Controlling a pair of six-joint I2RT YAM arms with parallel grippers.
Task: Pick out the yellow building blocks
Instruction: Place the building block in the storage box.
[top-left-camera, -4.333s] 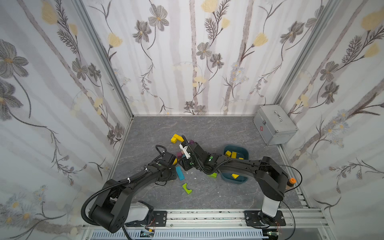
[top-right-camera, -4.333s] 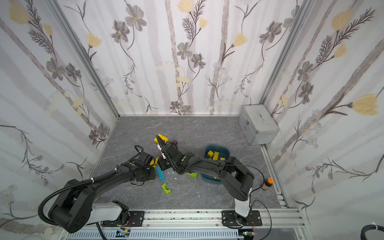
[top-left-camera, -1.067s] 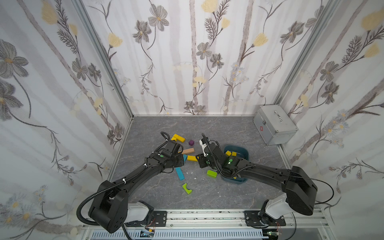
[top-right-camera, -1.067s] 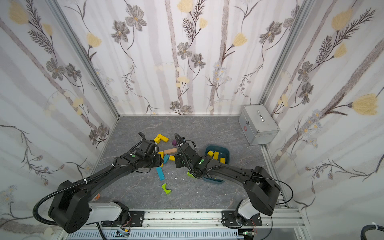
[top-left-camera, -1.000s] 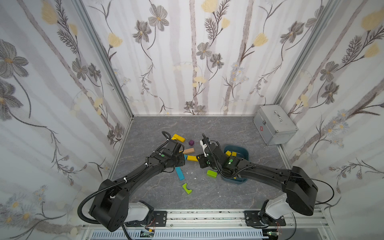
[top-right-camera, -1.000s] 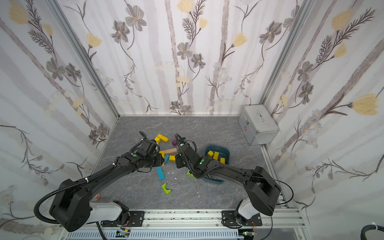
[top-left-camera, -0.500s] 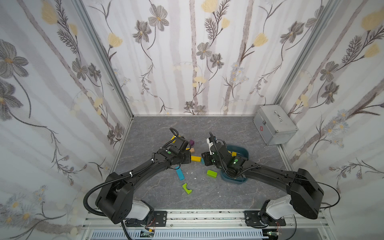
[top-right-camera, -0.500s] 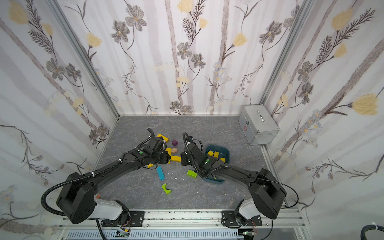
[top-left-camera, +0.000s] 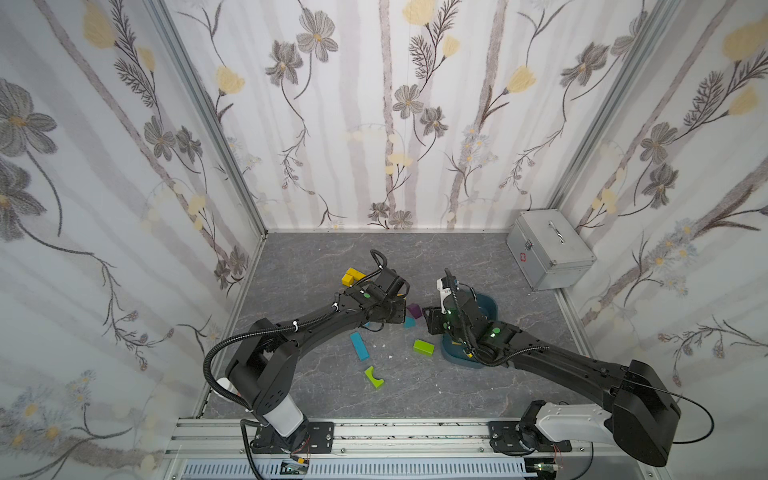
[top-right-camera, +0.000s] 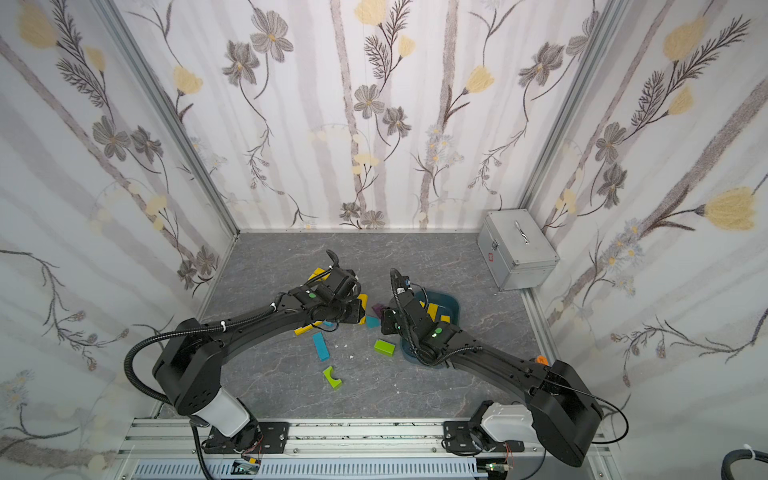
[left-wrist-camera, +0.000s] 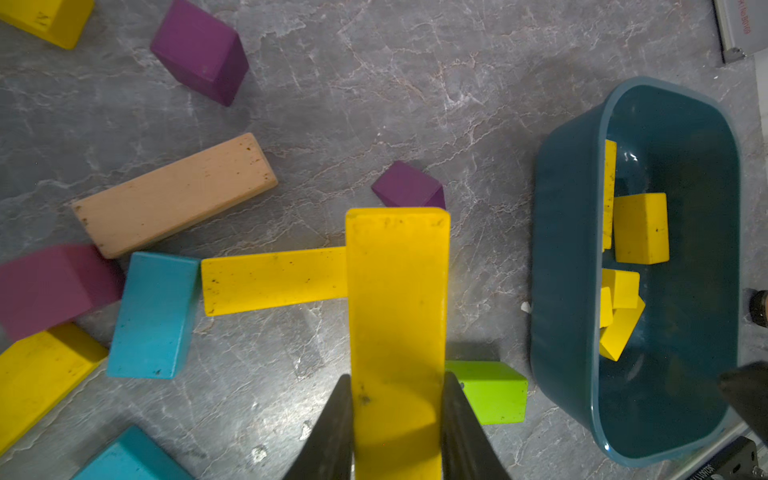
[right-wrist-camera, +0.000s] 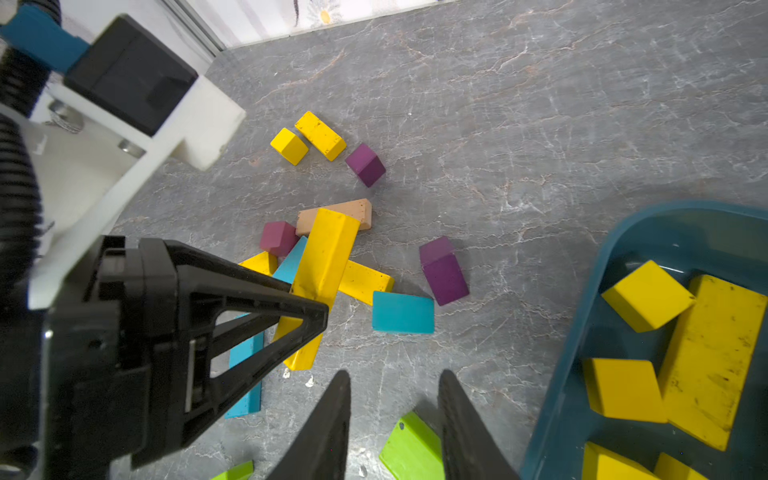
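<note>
My left gripper (left-wrist-camera: 397, 386) is shut on a long yellow building block (left-wrist-camera: 397, 299), which sticks out beyond the fingertips above the pile; the right wrist view shows the same gripper (right-wrist-camera: 307, 307) and bar (right-wrist-camera: 328, 249). Other yellow building blocks lie on the floor: a flat bar (left-wrist-camera: 274, 280), a pair at the back (right-wrist-camera: 307, 139), one at the pile's edge (left-wrist-camera: 41, 374). Several more sit in the teal bin (top-left-camera: 490, 301) (left-wrist-camera: 557, 291). My right gripper (right-wrist-camera: 392, 376) hangs open and empty beside the bin, over a lime green block (right-wrist-camera: 411, 449).
Purple blocks (left-wrist-camera: 199, 50), a peach bar (left-wrist-camera: 174, 195), blue blocks (left-wrist-camera: 153, 316) and a green arch block (top-left-camera: 374, 377) lie scattered on the grey floor. A silver metal case (top-left-camera: 548, 253) stands at the back right. Papered walls close in three sides.
My left gripper has carried the yellow bar rightward, closer to the bin. My right gripper has drawn back to the right, next to the bin.
</note>
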